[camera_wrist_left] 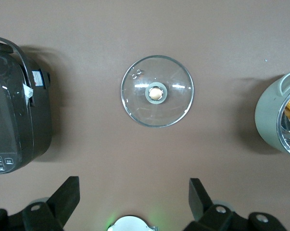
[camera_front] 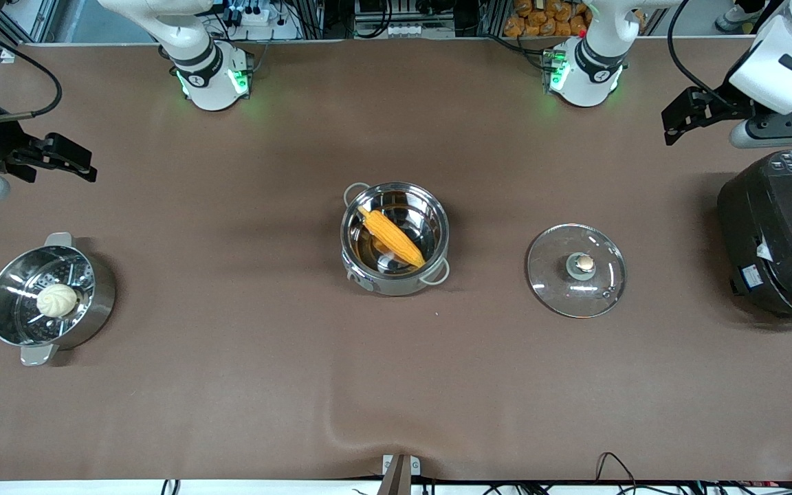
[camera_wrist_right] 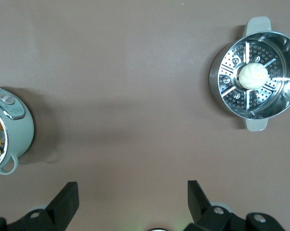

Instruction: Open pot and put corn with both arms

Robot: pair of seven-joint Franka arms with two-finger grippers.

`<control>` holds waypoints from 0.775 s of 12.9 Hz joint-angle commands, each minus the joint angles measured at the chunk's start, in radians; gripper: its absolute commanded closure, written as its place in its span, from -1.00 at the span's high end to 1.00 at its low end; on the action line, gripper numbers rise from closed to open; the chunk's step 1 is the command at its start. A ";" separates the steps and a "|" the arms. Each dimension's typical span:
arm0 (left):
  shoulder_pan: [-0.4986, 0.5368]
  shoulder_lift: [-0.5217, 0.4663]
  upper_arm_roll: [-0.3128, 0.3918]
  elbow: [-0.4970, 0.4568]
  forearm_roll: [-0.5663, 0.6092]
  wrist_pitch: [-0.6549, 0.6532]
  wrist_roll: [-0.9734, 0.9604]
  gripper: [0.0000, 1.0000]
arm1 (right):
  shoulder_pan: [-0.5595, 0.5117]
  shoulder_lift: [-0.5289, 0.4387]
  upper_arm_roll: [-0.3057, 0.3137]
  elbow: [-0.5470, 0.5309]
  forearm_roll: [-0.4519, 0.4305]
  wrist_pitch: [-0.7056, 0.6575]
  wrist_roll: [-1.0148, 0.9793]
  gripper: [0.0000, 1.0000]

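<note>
Both grippers, left [camera_front: 674, 124] and right [camera_front: 83, 165], are hanging open, empty; corn [camera_front: 391, 237] is lying in pot [camera_front: 396, 237], lid [camera_front: 577, 269] beside. We're fearing only a returning arm nudging the lid.

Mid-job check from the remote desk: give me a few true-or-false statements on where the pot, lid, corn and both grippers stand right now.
1. The corn lies inside the pot. True.
2. The glass lid sits on the pot. False: it lies flat on the table beside the pot, toward the left arm's end.
3. The left gripper holds the lid. False: it is open and empty, up over the table by the black cooker.
4. The right gripper is open and holds nothing. True: it hangs over the table at the right arm's end.
5. The steamer pot holds a second corn cob. False: it holds a white bun.
</note>
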 commanded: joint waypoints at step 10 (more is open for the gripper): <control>0.018 0.024 0.011 -0.007 -0.039 0.039 0.002 1.00 | -0.016 -0.016 0.007 -0.009 0.011 0.016 0.011 1.00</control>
